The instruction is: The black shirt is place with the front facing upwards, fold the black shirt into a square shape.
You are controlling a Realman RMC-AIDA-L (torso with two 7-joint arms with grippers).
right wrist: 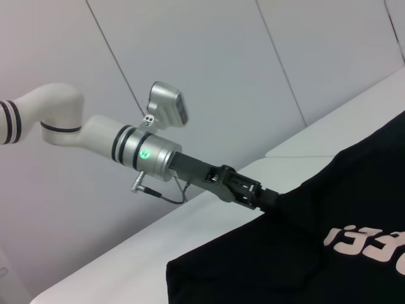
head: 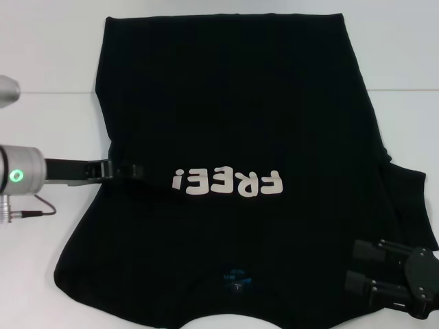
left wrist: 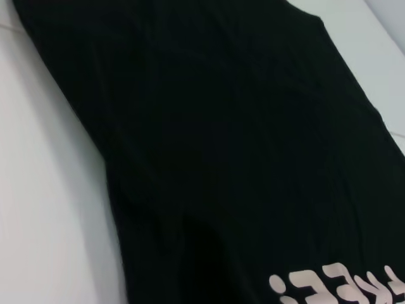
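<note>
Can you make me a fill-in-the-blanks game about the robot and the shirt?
1. The black shirt has pale letters spelling ____.
2. The left tool touches the shirt's ____ edge, level with the letters.
3. The right tool sits over the shirt's near ____ corner.
4. The shirt lies on a ____ table.

Missing words: FREE!; left; right; white

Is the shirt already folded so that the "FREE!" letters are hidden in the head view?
No: the black shirt lies spread flat, and its pale letters show plainly on the chest.
</note>
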